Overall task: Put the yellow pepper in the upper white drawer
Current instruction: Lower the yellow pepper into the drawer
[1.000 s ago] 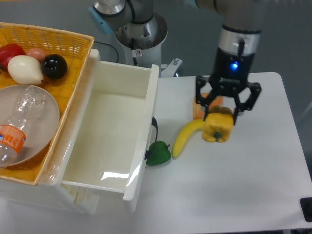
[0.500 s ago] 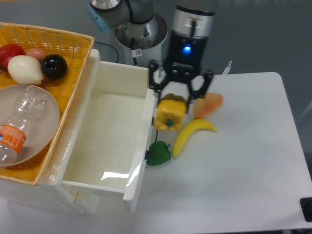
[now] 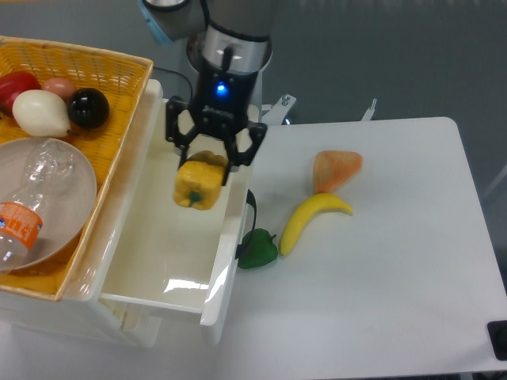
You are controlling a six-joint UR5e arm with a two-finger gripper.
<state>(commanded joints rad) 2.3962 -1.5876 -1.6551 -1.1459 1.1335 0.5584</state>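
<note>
Yellow pepper (image 3: 198, 184) clamped between gripper (image 3: 207, 166) jaws, hanging over upper white drawer (image 3: 170, 261)

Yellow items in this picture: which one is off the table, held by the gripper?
The blocky yellow pepper, gripped over the open white drawer; the curved yellow banana lies on the table.

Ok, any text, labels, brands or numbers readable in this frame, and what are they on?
Nothing can be read.
Plastic bottle in the wicker basket: orange label, print too blurred.
Robot base: small red-and-white sticker, too small to read.
Gripper, holding the yellow pepper: a blue light, no readable text.
</note>
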